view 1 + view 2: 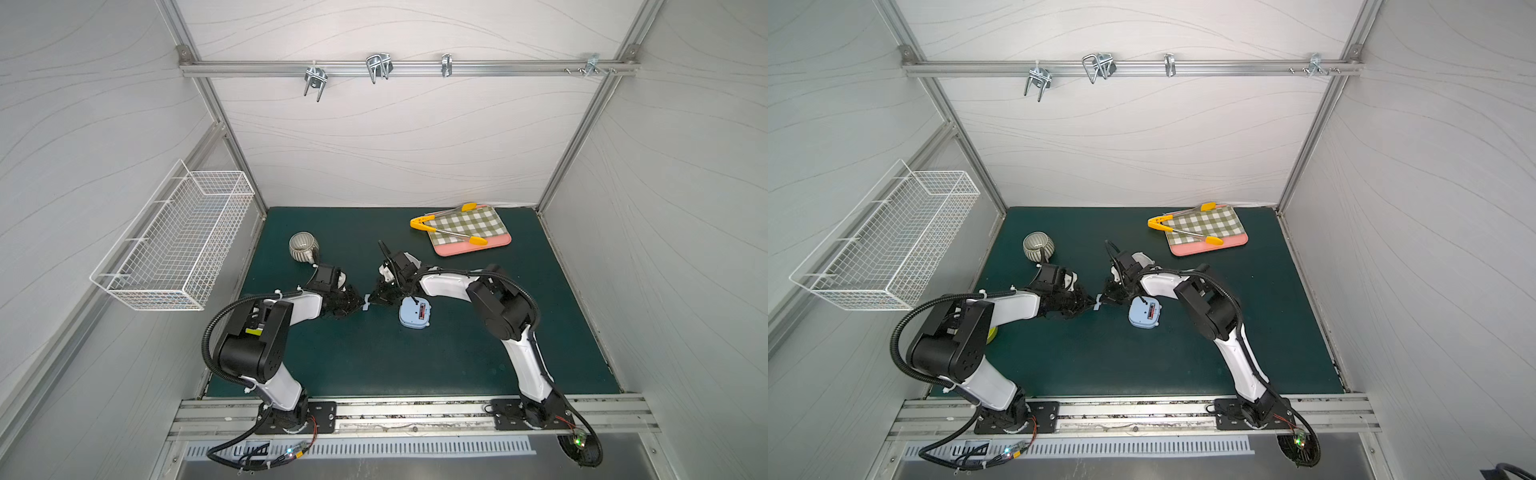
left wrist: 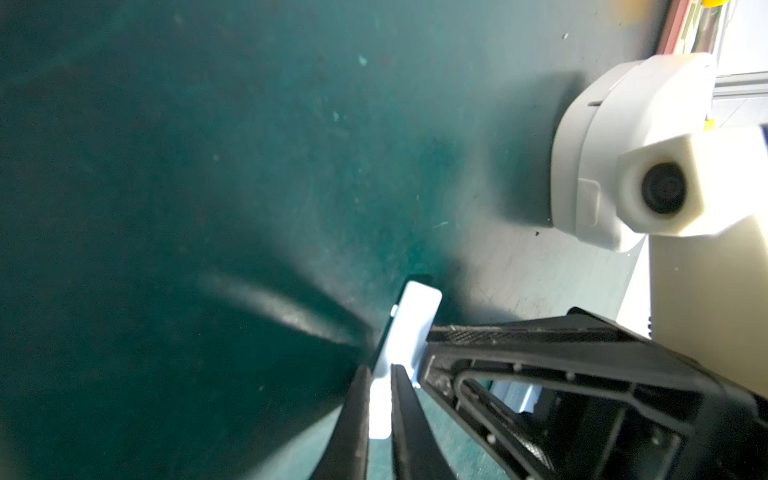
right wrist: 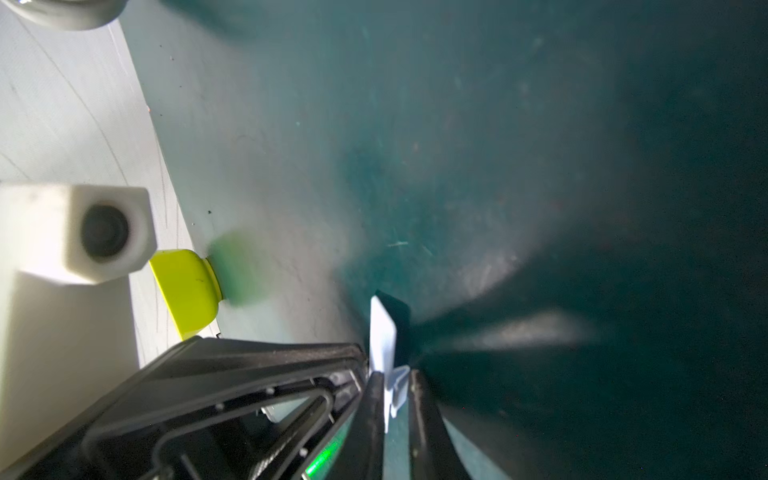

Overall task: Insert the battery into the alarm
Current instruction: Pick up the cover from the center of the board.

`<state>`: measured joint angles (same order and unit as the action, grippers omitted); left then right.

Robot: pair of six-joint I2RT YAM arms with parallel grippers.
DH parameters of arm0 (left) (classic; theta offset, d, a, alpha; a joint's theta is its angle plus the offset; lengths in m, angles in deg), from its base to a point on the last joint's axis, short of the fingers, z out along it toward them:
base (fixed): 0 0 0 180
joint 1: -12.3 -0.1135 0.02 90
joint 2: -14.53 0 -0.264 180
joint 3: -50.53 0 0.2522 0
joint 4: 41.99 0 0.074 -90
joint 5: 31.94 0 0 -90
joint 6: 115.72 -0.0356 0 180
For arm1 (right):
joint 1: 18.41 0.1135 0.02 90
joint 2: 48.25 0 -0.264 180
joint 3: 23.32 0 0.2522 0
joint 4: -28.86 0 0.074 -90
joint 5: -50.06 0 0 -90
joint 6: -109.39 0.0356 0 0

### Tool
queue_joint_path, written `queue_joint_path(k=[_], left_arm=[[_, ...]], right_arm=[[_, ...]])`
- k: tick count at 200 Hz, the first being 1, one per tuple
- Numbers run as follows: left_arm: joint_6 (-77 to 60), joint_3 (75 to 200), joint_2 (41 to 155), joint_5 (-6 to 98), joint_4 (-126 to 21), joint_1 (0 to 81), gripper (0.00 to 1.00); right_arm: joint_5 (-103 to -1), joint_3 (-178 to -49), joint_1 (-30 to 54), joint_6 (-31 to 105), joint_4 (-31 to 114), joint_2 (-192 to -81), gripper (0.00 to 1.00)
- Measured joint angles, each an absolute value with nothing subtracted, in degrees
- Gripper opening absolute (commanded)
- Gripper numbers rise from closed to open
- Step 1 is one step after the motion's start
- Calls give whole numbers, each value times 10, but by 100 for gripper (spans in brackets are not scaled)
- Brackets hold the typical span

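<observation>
**Cover mid-handover, battery apparently in its slot**

On the left wall, a white wire basket (image 1: pixel 174 245); nearer the middle, a ribbed grey mug (image 1: pixel 302 247) on the green counter (image 1: pixel 332 365), apart from the work. Next, the left hand (image 1: pixel 357 305), pinched fully shut on one end of a small white battery cover (image 1: pixel 366 302); whether clear of the counter or grazing it, not to be told. Facing it tip to tip, the right hand (image 1: pixel 375 300), narrowed onto the opposite end, fingers (image 3: pixel 376 415) either side of the cover's clip tabs and seemingly in contact; a two-handed grip, read as a handover or regrasp. Just right of that, beneath the right wrist, the alarm (image 1: pixel 415 314): pale blue, rounded, face down on the counter, back compartment open, a red battery (image 1: pixel 423 310) apparently lying in the slot; too small to judge whether fully seated. Further right and back, yellow-tipped tongs (image 1: pixel 449 230) on a checked cloth (image 1: pixel 469 222) over a pink board (image 1: pixel 473 248), well apart.

Step in hand, by this reading: insertion likely done, closing up to follow. Next move: release with one hand only, once the other grip is firm; turn the cover tabs-first toward the open slot; lower flat and press flush, alarm steadied against sliding. Thin, light, probably slick cover; easy to twist or drop between two pinches.
</observation>
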<state>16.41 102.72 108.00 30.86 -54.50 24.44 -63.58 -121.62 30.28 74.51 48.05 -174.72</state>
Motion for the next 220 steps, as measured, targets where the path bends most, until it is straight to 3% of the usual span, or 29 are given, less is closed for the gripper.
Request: queue_joint_path(k=[115,159,220], left_arm=[[165,1025,1073,308,-552,245,18],[164,1013,1032,340,-590,248,33],[156,1001,888,422,-651,248,43]], right_arm=[[-644,-1215,302,751,480,-1747,1],[-644,-1215,302,749,481,-1746,2],[-624,-1194,301,715,511,-1687,2]])
